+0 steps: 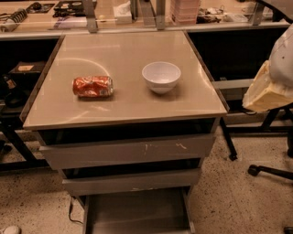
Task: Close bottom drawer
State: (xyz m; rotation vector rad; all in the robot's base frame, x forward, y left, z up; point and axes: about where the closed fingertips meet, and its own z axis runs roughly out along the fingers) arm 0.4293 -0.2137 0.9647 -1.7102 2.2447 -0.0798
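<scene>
The bottom drawer [137, 211] is the lowest of three grey drawers under the beige table top [123, 91]. It stands pulled out towards me as a shallow empty tray, and the lower frame edge cuts off its front. The middle drawer front [132, 181] and the scratched top drawer front [128, 151] above it sit a little out as well. My gripper is in view. My white arm and tan gripper show at the right edge, level with the table top and apart from the drawers.
A crushed orange can [92, 86] lies on the table at the left, and a white bowl [161, 76] stands near the middle. A cluttered bench [137, 13] runs behind. A chair base [270, 171] stands on the speckled floor at the right. A cable [71, 210] hangs at the lower left.
</scene>
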